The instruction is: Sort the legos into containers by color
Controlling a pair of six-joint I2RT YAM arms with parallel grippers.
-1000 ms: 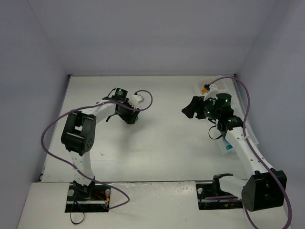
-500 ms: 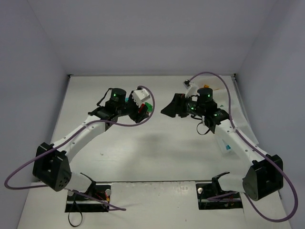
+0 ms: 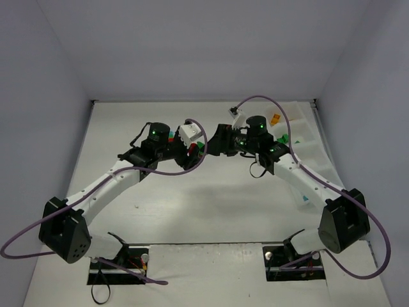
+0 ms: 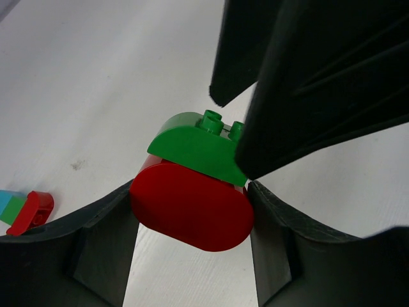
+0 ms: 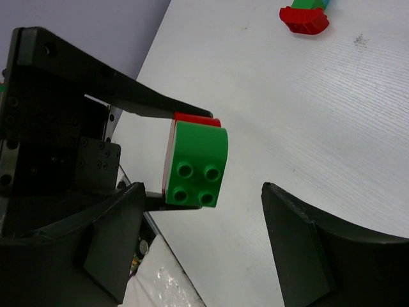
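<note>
Green brick (image 4: 192, 146) stacked on red brick (image 4: 192, 208), held above the surface (image 4: 77, 96) between both arms.
Left pincer (image 4: 190, 214) clenched on the red brick. The green brick's studs face the right pincer (image 5: 203, 192), which is spread wide, flanking the green brick, one finger possibly touching. Stack axis runs pincer to pincer. Tray (image 3: 298, 121) lies well apart, nearer the right arm.
</note>
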